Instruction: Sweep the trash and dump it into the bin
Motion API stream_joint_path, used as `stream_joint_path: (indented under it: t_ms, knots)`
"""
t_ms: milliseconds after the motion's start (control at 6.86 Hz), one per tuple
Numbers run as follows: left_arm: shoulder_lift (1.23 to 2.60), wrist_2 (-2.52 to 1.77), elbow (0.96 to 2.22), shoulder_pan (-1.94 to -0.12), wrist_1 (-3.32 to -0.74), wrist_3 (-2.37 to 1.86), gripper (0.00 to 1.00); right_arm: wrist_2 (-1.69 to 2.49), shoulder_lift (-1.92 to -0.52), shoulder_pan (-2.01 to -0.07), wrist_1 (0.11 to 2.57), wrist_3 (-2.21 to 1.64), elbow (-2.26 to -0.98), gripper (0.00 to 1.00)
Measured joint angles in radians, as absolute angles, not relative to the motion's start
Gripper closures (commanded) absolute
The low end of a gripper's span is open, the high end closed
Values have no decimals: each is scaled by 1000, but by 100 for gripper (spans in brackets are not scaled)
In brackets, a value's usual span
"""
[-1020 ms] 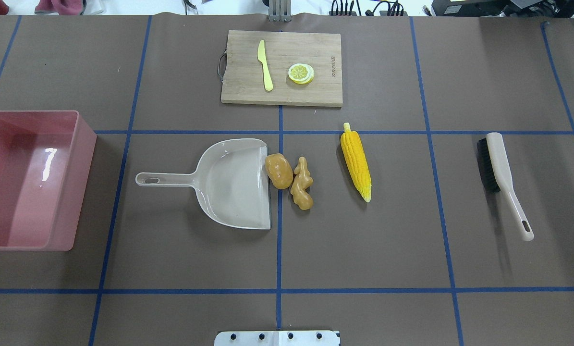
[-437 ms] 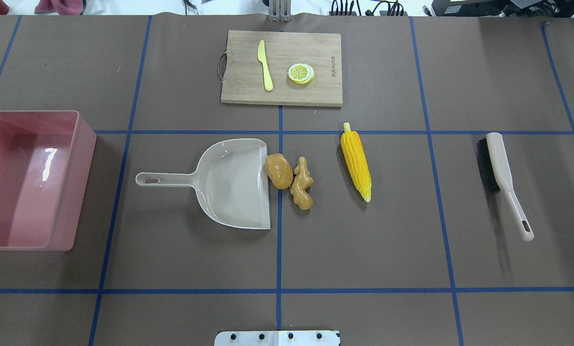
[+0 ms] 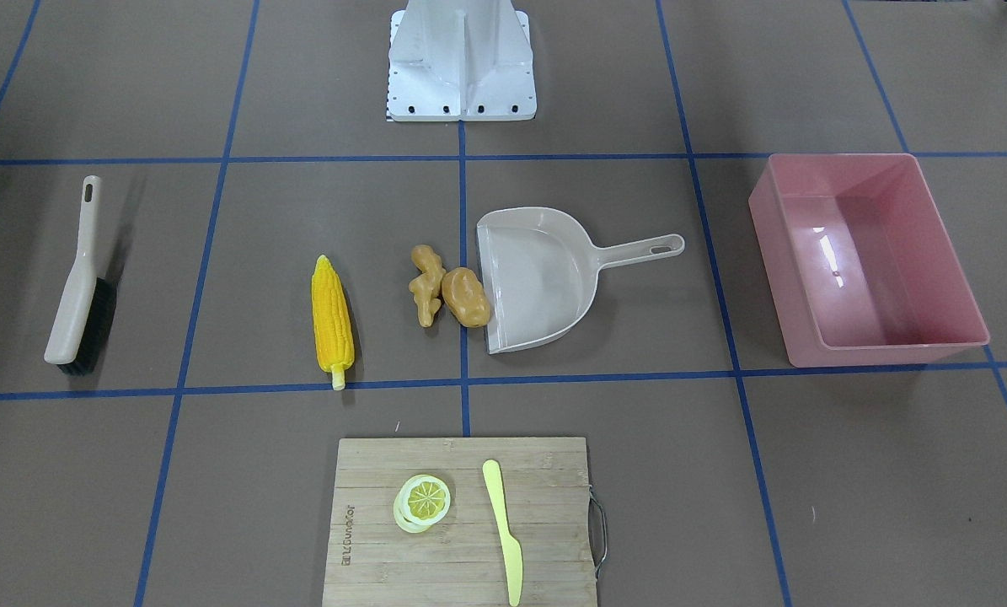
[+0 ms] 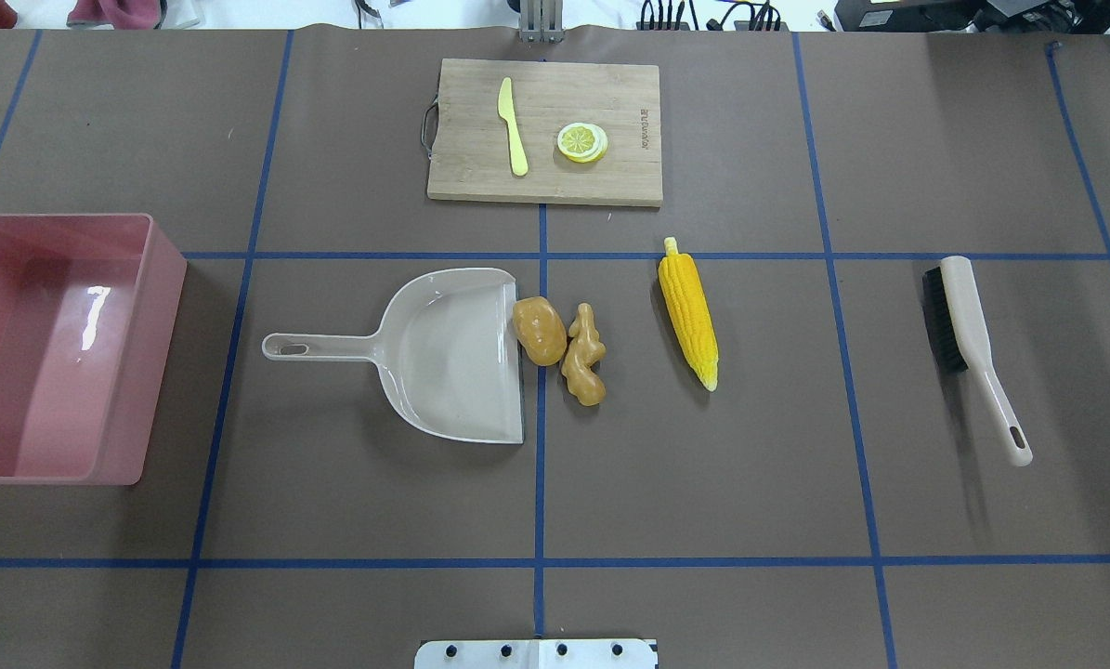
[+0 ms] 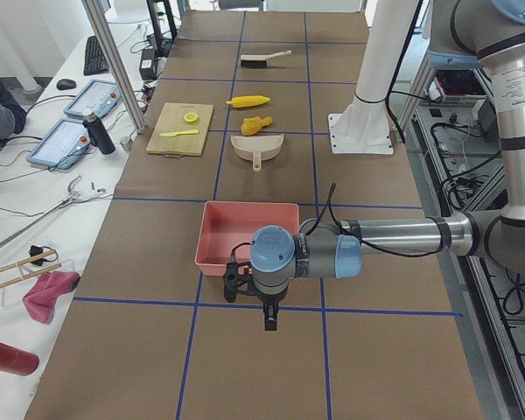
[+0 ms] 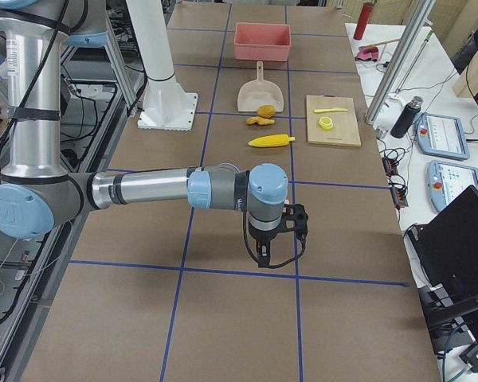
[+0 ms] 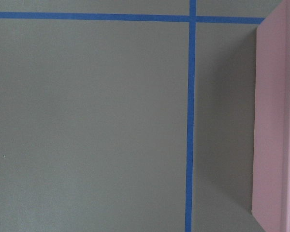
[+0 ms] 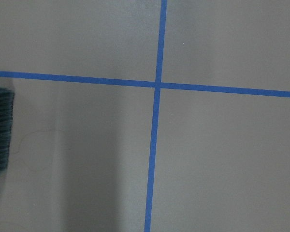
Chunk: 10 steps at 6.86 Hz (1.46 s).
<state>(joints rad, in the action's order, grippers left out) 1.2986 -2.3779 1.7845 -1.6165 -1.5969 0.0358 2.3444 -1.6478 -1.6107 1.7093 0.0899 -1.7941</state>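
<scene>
**Operator:** Where are your grippers, and are they open or closed?

**Robot:** My left gripper [image 5: 270,324] hangs pointing down over the table [image 4: 703,483], just past the outer end of the bin [image 4: 155,353]. My left wrist camera sees only one pink wall along its right edge. My right gripper [image 6: 264,259] hangs over the opposite end, close to a crossing of blue tape [image 8: 157,84]. Only the side cameras catch either one, so I cannot tell whether their jaws are spread or closed.

**Operator:** And what's in the row in front of you?

**Robot:** From my left to my right, the bin comes first, standing upright well in from the table's end. The dustpan [image 4: 452,358] lies near the middle, with its handle pointing toward the bin. The potato [image 4: 539,330] sits at the dustpan's open lip and seems to touch it. The ginger root [image 4: 583,356] presses against the potato's other side. The corn cob [image 4: 689,311] lies apart from both, further to my right. All three rest on the table, outside the dustpan. The brush [image 4: 968,334] lies well beyond the corn, with its bristles facing the corn.

**Operator:** And farther out?

**Robot:** The cutting board [image 4: 610,93] lies at the far edge. On it are the knife [image 4: 513,125] and, beside it, the lemon slices [image 4: 582,142].
</scene>
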Motion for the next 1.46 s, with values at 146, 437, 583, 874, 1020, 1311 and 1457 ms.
stream_joint_path:
  t_ms: [146, 437, 583, 874, 1020, 1311, 1457]
  knots:
    - [1298, -2378, 1786, -1617, -1597, 36, 1, 2350, -1648, -1611, 1710, 89, -1809, 0]
    - [1299, -2379, 1786, -1616, -1598, 36, 1, 2354, -1650, -1608, 1715, 88, -1837, 0]
    - [1301, -2379, 1786, -1615, -1599, 35, 1, 2357, -1650, -1601, 1715, 77, -1851, 0]
    - [1307, -2376, 1781, -1614, -1599, 35, 1, 2366, -1667, -1553, 1713, -25, -1915, 0]
    - [1308, -2376, 1777, -1614, -1599, 36, 1, 2367, -1686, -1500, 1709, -92, -1969, 0]
    - [1308, -2378, 1778, -1615, -1599, 35, 1, 2362, -1703, -1369, 1689, -195, -2056, 0]
    - [1314, -2376, 1780, -1614, -1598, 31, 1, 2347, -1706, -1300, 1638, -251, -2062, 0]
